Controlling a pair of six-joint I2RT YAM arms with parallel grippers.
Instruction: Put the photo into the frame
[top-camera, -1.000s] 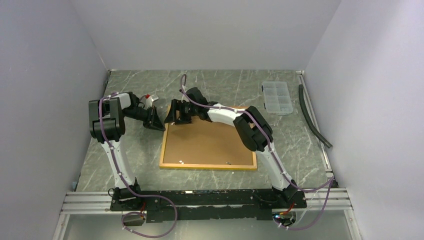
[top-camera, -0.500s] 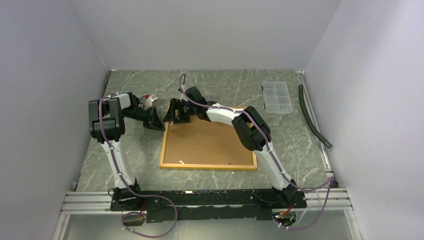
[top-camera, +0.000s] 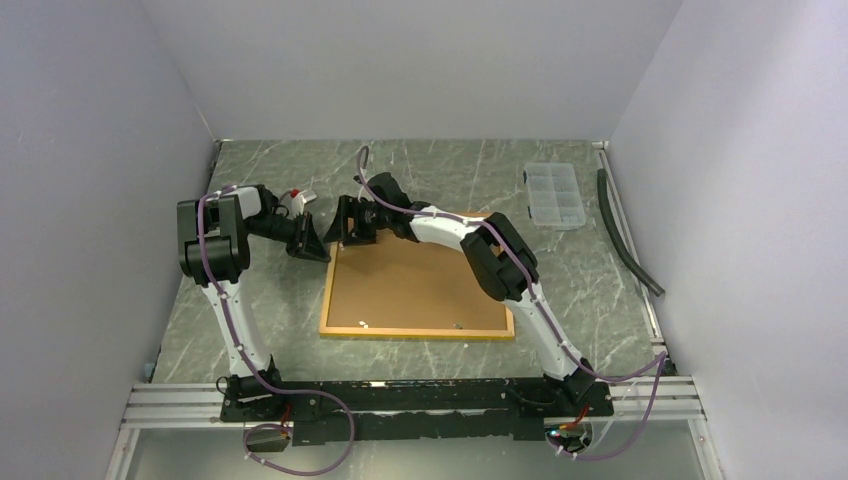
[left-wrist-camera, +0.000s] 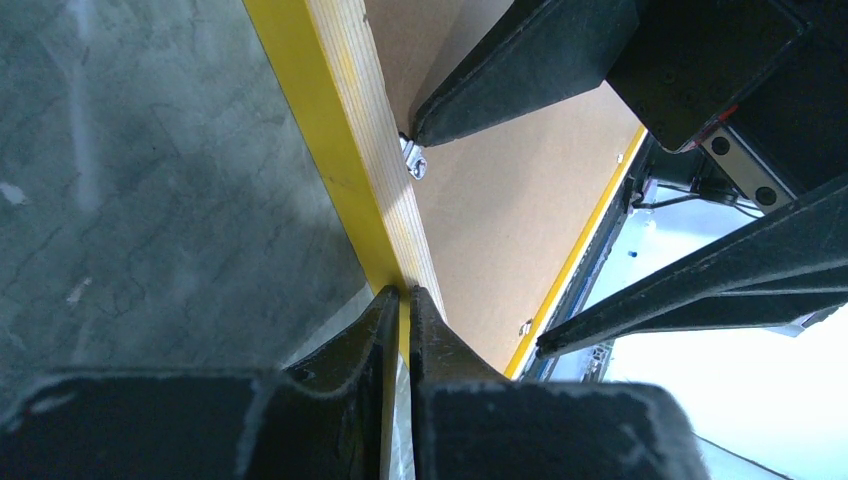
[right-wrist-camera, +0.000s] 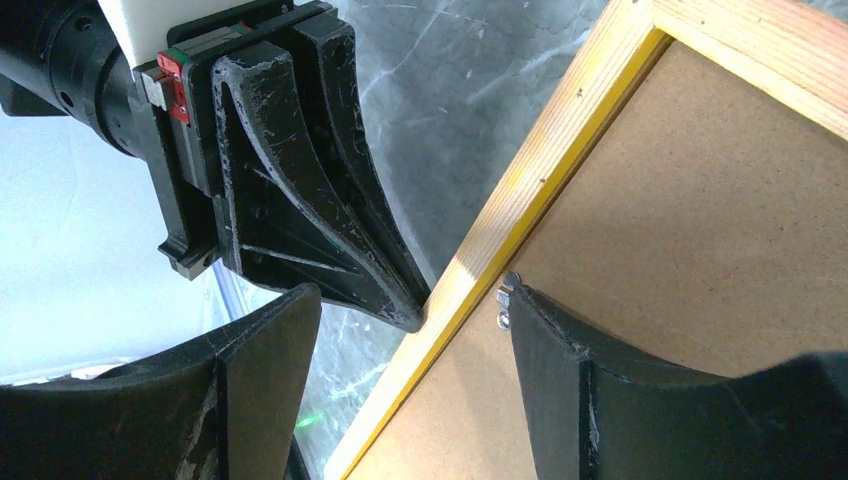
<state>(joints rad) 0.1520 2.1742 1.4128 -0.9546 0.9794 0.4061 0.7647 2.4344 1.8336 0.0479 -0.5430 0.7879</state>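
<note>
The frame (top-camera: 420, 333) lies face down on the table, brown back up, with a thin yellow border. My left gripper (top-camera: 318, 250) is shut, its tips (left-wrist-camera: 405, 292) touching the frame's yellow left edge (left-wrist-camera: 350, 150) near the far left corner. My right gripper (top-camera: 348, 228) is open over that same corner and straddles the left rail (right-wrist-camera: 520, 190). One of its fingers (right-wrist-camera: 560, 350) rests by a small metal tab (right-wrist-camera: 507, 290) on the backing board; the other hangs over the table outside the frame. The photo is not in view.
A clear compartment box (top-camera: 554, 195) sits at the far right. A black hose (top-camera: 625, 235) lies along the right wall. A small red and white object (top-camera: 298, 196) is behind the left arm. Walls close in on three sides.
My right arm has edged slightly toward the far left corner of the frame. The left arm and the frame have stayed put.
</note>
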